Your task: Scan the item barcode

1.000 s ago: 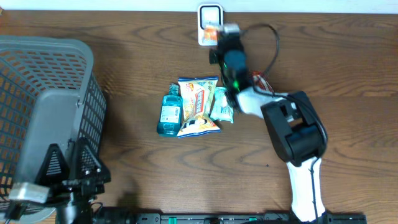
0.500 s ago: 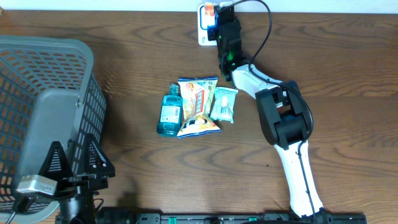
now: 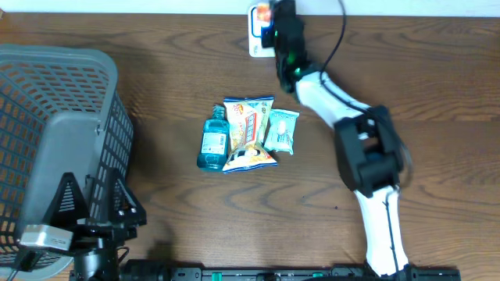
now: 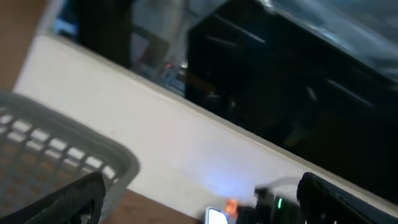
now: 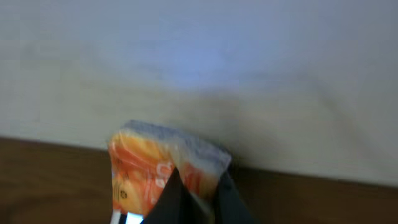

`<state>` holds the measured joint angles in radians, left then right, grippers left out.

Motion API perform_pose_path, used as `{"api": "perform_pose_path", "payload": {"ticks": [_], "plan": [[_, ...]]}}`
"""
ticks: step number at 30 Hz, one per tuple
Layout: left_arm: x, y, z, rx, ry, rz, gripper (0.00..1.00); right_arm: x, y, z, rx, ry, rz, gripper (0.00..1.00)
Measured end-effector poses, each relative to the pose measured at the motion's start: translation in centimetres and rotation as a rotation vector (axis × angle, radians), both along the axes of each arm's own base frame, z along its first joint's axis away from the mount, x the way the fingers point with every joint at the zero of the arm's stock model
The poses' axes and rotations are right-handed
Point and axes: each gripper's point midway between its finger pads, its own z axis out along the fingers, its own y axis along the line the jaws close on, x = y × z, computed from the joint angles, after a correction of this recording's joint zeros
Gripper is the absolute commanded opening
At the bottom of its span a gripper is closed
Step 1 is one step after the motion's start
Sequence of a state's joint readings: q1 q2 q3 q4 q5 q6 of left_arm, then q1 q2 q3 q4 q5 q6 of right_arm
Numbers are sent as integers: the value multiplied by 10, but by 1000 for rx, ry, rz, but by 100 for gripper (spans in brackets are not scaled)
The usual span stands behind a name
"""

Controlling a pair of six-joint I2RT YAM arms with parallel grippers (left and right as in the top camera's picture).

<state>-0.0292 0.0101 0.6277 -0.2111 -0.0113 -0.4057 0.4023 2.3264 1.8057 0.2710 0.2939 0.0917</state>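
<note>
An orange snack packet [image 5: 146,163] is pinched between the dark fingers of my right gripper [image 5: 202,196], which is shut on it. From overhead, that gripper [image 3: 272,17] holds the packet [image 3: 264,11] at the table's far edge, just above the white scanner [image 3: 255,44]. A bright sliver of the scanner [image 5: 127,218] shows below the packet in the right wrist view. My left gripper [image 3: 94,207] stands open at the near left beside the basket, with nothing between its fingers. The left wrist view shows it [image 4: 199,186] facing the far wall, with the scanner [image 4: 216,216] and packet [image 4: 231,206] small in the distance.
A grey mesh basket [image 3: 47,94] fills the left side. In the middle of the table lie a blue bottle [image 3: 212,140], a large snack bag [image 3: 248,133] and a small pale packet [image 3: 281,130]. The right arm's cable [image 3: 337,35] loops at the back.
My right arm has stretched toward the far edge, carrying the orange packet past the scanner's middle to its far end. The left arm has barely moved.
</note>
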Motion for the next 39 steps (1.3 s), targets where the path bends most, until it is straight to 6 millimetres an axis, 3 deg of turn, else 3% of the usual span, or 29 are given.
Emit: {"api": "perform_pose_path", "payload": {"ticks": [4,6,8,11,14,18,28,35,37,38,39], "plan": [[-9,-14,23,93,-100,-52,98,-29,-54,88,-61,5,-164,1],[-13,-18,30,127,-137,-64,98,-52,-103,135,-104,4,-286,1],[-13,-20,31,141,-141,-70,98,-72,-156,163,-141,26,-399,1],[-12,-23,28,157,-127,-79,98,-102,-242,178,-196,100,-573,1],[-4,-24,9,161,-44,-91,98,-131,-325,160,-248,240,-731,1],[13,-25,-22,161,85,-105,98,-168,-402,107,-240,470,-839,1],[57,-35,-103,107,252,-179,98,-246,-521,15,-54,677,-1087,1],[64,-37,-116,80,266,-193,98,-303,-578,-47,24,711,-1238,6],[64,-39,-120,83,273,-209,98,-320,-591,-60,44,710,-1278,18],[65,-40,-125,83,282,-216,98,-328,-596,-66,55,711,-1293,54],[66,-41,-129,83,290,-221,98,-333,-599,-70,71,710,-1304,72]]}}
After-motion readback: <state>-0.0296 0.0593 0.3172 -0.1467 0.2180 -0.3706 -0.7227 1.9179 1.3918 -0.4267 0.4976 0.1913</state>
